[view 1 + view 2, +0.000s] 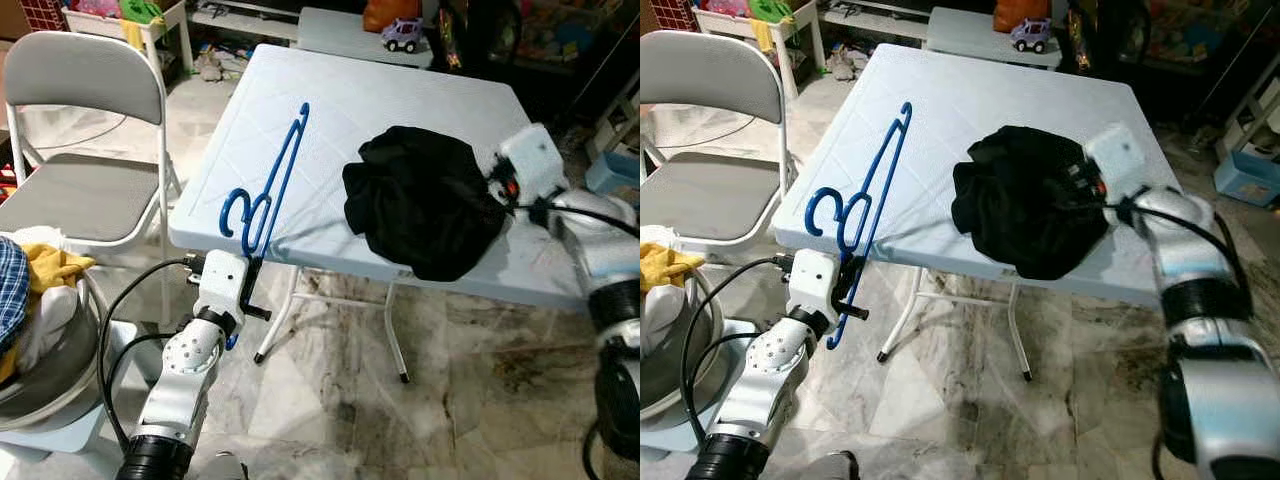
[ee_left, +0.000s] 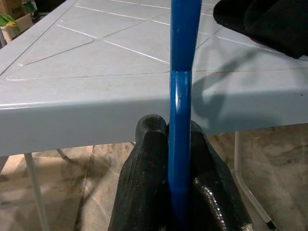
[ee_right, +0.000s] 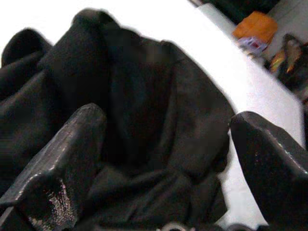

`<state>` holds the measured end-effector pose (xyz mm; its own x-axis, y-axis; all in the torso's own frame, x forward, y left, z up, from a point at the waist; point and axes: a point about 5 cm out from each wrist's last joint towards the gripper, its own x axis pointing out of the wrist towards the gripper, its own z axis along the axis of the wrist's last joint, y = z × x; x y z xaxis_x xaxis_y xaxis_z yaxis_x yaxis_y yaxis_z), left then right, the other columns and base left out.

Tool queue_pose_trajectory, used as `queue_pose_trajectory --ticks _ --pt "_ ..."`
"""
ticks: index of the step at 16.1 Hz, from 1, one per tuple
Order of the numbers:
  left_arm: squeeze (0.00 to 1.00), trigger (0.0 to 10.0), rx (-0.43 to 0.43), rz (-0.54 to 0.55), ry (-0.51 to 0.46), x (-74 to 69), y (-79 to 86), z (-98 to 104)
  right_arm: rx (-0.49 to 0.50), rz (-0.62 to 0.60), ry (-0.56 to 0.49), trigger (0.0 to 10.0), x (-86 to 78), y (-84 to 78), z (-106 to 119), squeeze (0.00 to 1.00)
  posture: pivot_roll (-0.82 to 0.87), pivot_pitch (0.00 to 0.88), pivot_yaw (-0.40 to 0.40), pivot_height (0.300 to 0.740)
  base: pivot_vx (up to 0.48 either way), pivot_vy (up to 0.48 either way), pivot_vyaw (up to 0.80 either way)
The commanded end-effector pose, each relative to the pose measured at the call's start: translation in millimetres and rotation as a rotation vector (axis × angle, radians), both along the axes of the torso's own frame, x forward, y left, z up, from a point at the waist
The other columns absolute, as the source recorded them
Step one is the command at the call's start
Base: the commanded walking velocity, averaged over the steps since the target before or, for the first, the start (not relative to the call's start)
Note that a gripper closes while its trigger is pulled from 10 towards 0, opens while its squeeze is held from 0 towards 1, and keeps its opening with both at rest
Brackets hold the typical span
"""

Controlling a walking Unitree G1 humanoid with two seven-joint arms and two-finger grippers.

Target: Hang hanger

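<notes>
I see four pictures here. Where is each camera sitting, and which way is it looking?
Left eye view: on the head, looking down at the table; both arms show.
Right eye view: its twin beside it, same scene.
Left wrist view: along the left gripper, fingers clamped on the blue hanger at the table's edge.
Right wrist view: along the right gripper, fingers spread at the black garment.
Shared: hanger, garment and table appear in head and wrist views.

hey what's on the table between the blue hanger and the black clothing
Nothing. In the left eye view, only bare table separates the blue hanger from the black garment. The left gripper clamps the hanger; the right gripper is open at the garment.
</notes>
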<state>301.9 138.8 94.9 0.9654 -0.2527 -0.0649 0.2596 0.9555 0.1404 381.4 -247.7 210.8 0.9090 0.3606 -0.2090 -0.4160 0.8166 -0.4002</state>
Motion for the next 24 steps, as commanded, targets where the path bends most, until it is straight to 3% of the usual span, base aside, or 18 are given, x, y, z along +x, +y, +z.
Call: queue_pose_trajectory --ticks 1,2,4,7,10,11,12,13,14,15,18,24 --pt "0.0 10.0 0.006 -0.013 0.02 -1.7 -3.7 -4 0.021 0.025 0.019 10.0 -5.5 -5.9 0 1.0 0.26 0.093 -0.121 0.74 0.0 0.0 0.0" --pt "0.0 10.0 0.006 -0.015 0.021 -1.7 -3.5 -4 0.086 0.072 0.055 10.0 -13.1 -5.3 -7 1.0 0.26 0.094 -0.12 0.74 0.0 0.0 0.0" --pt "0.0 10.0 0.004 -0.018 0.027 -2.5 -2.9 -5 0.236 0.137 0.128 10.0 -26.7 15.0 -36 1.0 0.25 0.097 -0.12 0.74 0.0 0.0 0.0" --pt "0.0 10.0 0.004 -0.022 0.027 -3.4 -3.2 -5 0.272 0.066 0.163 10.0 -37.4 30.2 -70 1.0 0.25 0.103 -0.117 0.74 0.0 0.0 0.0" --pt "0.0 10.0 0.007 -0.025 0.029 -3.5 -2.9 -5 0.27 -0.017 0.095 10.0 -40.3 38.0 -76 1.0 0.25 0.104 -0.115 0.74 0.0 0.0 0.0" --pt "0.0 10.0 0.007 -0.026 0.029 -3.4 -2.8 -5 0.255 -0.101 0.053 10.0 -37.7 38.1 -77 0.97 0.25 0.103 -0.115 0.74 0.0 0.0 0.0" --pt "0.0 10.0 0.007 -0.027 0.028 -3.3 -2.8 -5 0.26 -0.234 0.029 10.0 -33.5 35.0 -81 0.4 0.25 0.103 -0.115 0.74 0.0 0.0 0.0" --pt "0.0 10.0 0.007 -0.027 0.028 -3.2 -2.8 -5 0.271 -0.273 0.035 10.0 -33.2 36.7 -86 0.32 0.25 0.103 -0.114 0.74 0.0 0.0 0.0" --pt "0.0 10.0 0.008 -0.027 0.029 -3.2 -2.7 -5 0.24 -0.307 0.036 4.0 -33.3 40.7 -92 0.17 0.25 0.103 -0.114 0.74 0.0 0.0 0.0" --pt "0.0 10.0 0.007 -0.028 0.028 -3.3 -2.7 -5 0.208 -0.317 0.04 0.0 -33.5 43.7 -96 0.0 0.25 0.104 -0.114 0.74 0.0 0.0 0.0" --pt "0.0 10.0 0.008 -0.029 0.029 -4.0 -2.6 -5 0.229 -0.29 0.108 0.0 -35.0 63.5 -110 0.0 0.25 0.105 -0.115 0.74 0.0 0.0 0.0" --pt "0.0 10.0 0.02 -0.016 0.026 -3.7 0.4 -4 0.363 -0.31 0.2 0.0 -36.3 79.0 -125 0.0 0.26 0.108 -0.116 0.74 0.0 0.0 0.0"
